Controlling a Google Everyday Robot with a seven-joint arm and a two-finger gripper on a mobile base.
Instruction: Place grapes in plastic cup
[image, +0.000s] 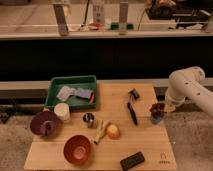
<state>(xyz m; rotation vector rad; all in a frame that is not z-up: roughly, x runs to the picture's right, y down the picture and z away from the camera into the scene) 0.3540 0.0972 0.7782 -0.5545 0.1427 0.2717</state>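
The grapes (156, 107), a small dark red bunch, sit at the mouth of the light-blue plastic cup (156, 119) near the right edge of the wooden table (145, 145). My gripper (162, 106) is right beside and slightly above the grapes, at the end of the white arm (184, 86) that reaches in from the right. The gripper is opening and has let go of the grapes.
A black-handled brush (131, 107) lies just left of the cup. Farther left are a green tray (73, 81), a white cup (62, 111), a metal cup (88, 119), an orange fruit (113, 131), a purple bowl (44, 123) and a red bowl (77, 148). A black slab (132, 160) lies near the front edge.
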